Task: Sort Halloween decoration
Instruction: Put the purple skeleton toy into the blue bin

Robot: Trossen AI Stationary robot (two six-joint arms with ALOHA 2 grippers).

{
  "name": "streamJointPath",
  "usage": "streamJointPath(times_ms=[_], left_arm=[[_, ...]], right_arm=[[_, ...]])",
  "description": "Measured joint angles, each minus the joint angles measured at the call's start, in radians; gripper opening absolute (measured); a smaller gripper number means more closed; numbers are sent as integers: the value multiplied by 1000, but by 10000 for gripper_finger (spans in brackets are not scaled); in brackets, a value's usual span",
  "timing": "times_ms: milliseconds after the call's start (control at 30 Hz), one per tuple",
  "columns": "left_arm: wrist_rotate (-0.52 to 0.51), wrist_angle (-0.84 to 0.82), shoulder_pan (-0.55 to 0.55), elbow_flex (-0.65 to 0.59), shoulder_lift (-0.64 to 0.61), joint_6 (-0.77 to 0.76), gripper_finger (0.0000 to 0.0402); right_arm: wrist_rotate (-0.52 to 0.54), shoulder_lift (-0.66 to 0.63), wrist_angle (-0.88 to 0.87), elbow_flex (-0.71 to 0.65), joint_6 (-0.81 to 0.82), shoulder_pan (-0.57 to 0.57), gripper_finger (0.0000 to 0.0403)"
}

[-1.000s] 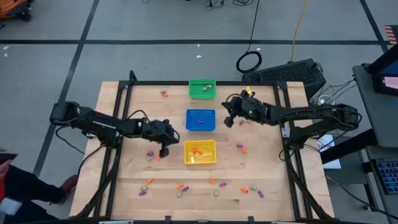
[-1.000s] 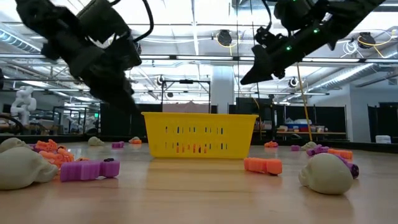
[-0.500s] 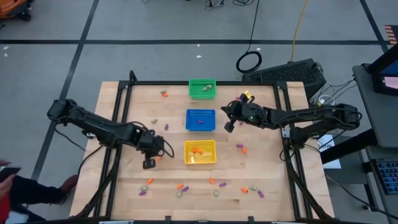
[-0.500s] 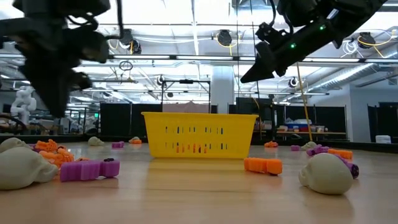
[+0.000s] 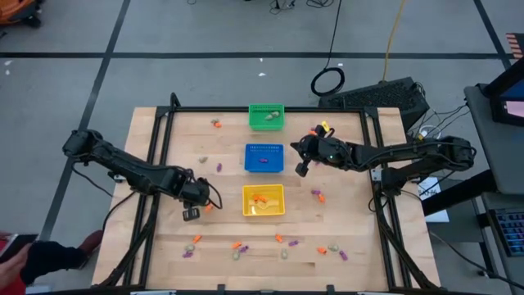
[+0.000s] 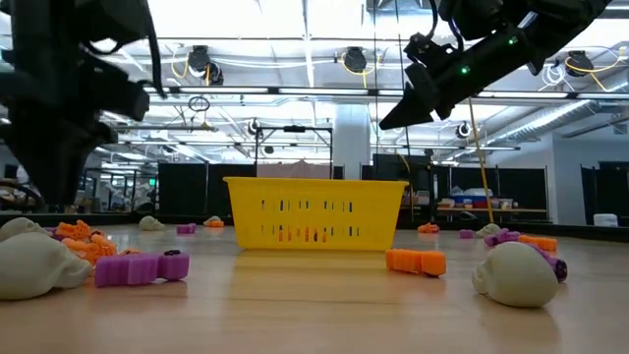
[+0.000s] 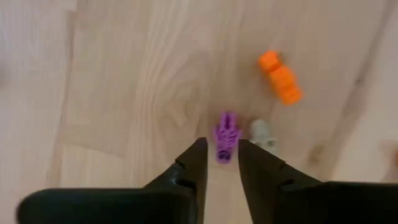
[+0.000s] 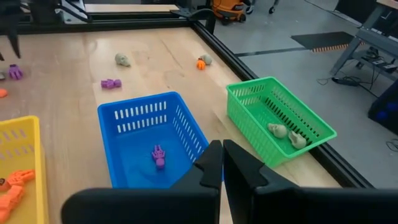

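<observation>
Small orange, purple and pale trinkets lie scattered on the wooden table. My left gripper (image 5: 191,215) is open, left of the yellow basket (image 5: 263,200), pointing down. In the left wrist view its fingertips (image 7: 222,149) stand on either side of one end of a purple trinket (image 7: 226,134); I cannot tell whether they touch it. A pale trinket (image 7: 263,132) and an orange one (image 7: 281,76) lie beside it. My right gripper (image 5: 300,168) is shut and holds nothing; it hangs above the table just right of the blue basket (image 5: 264,157). One purple trinket (image 8: 158,155) lies in that basket.
The green basket (image 5: 266,116) at the far edge holds pale trinkets (image 8: 285,134); orange ones lie in the yellow basket. More trinkets line the near edge (image 5: 237,245) and lie right of the yellow basket (image 5: 318,195). A black frame rail (image 5: 155,147) borders the table.
My left gripper has swung from the yellow basket's left side toward the table's left and near edge, and now stands over the purple trinket. My right gripper has shifted slightly toward the near edge beside the blue basket.
</observation>
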Motion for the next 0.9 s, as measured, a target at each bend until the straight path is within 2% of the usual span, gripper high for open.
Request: streamJointPath(times_ms=[167,667,767,900], left_arm=[[3,38,19,-14,25,-6,113],[20,95,19,-14,148,35,114],[20,98,19,-12,164,33,103],[21,99,19,-10,175,35,66]], right_arm=[[0,0,0,0,-4,0,0],[0,0,-7,1,-15,0,0],[0,0,-7,1,-15,0,0],[0,0,-7,1,-15,0,0]])
